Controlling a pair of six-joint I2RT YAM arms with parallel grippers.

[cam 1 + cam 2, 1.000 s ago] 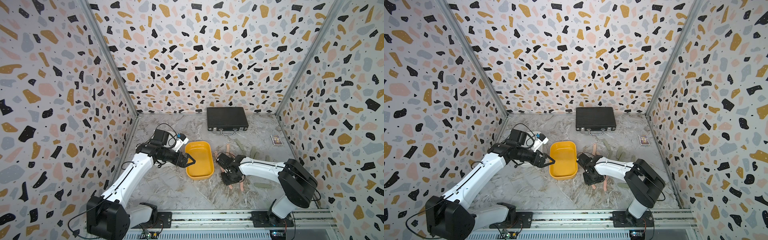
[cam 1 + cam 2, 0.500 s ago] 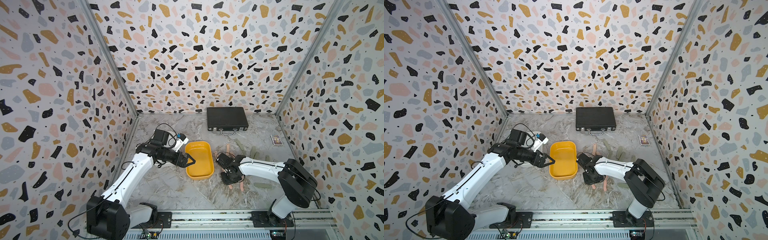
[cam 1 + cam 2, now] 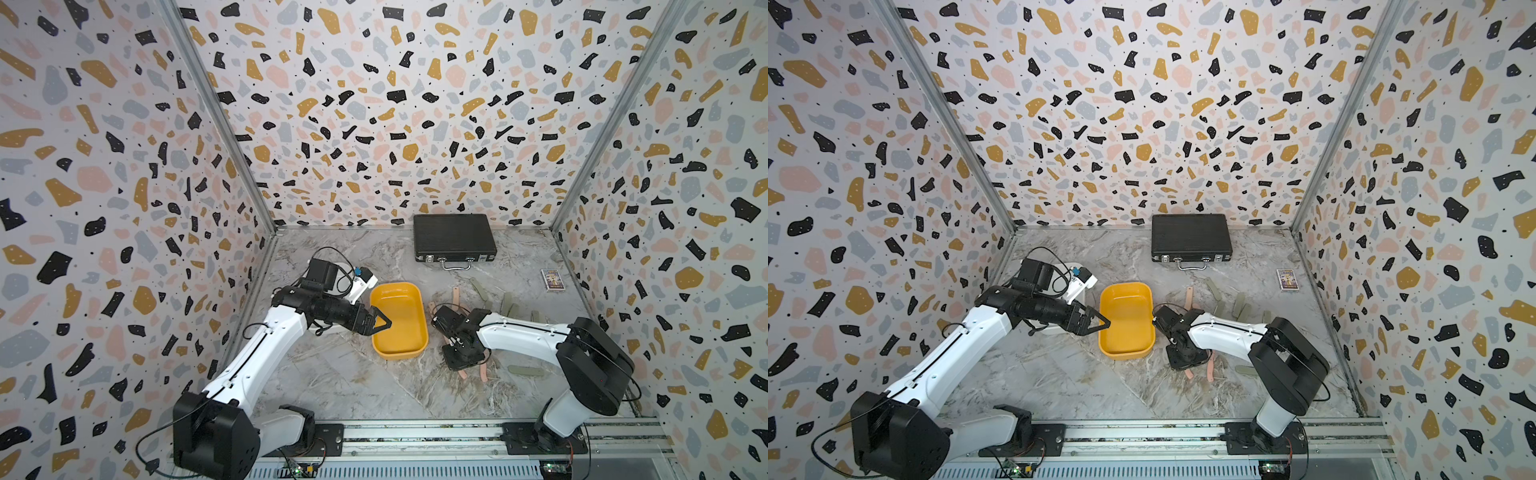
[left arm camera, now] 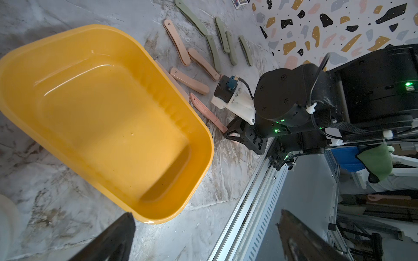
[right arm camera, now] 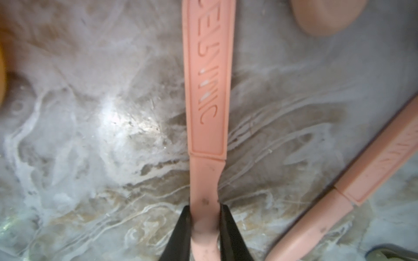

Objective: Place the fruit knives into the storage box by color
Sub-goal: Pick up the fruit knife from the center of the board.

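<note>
My right gripper (image 5: 205,212) is shut on the narrow end of a salmon-pink fruit knife (image 5: 208,90) that lies flat on the marble table. In both top views it points down, just right of the mustard-yellow storage box (image 3: 401,316) (image 3: 1126,320), which is empty. My left gripper (image 3: 380,324) hangs open over that box's left rim, holding nothing. A white storage box (image 3: 1052,331) sits mostly hidden under my left arm. More pink knives (image 4: 188,80) and sage-green knives (image 4: 213,53) lie scattered right of the yellow box. One green knife (image 3: 525,371) lies apart near the right arm.
A black briefcase (image 3: 454,237) stands at the back wall. A small printed card box (image 3: 552,279) lies near the right wall. A metal rail (image 3: 415,436) runs along the front edge. Patterned walls close in three sides.
My right gripper's jaws have drawn in onto the end of the pink knife. Both arms, the boxes and the other knives stay where they were.
</note>
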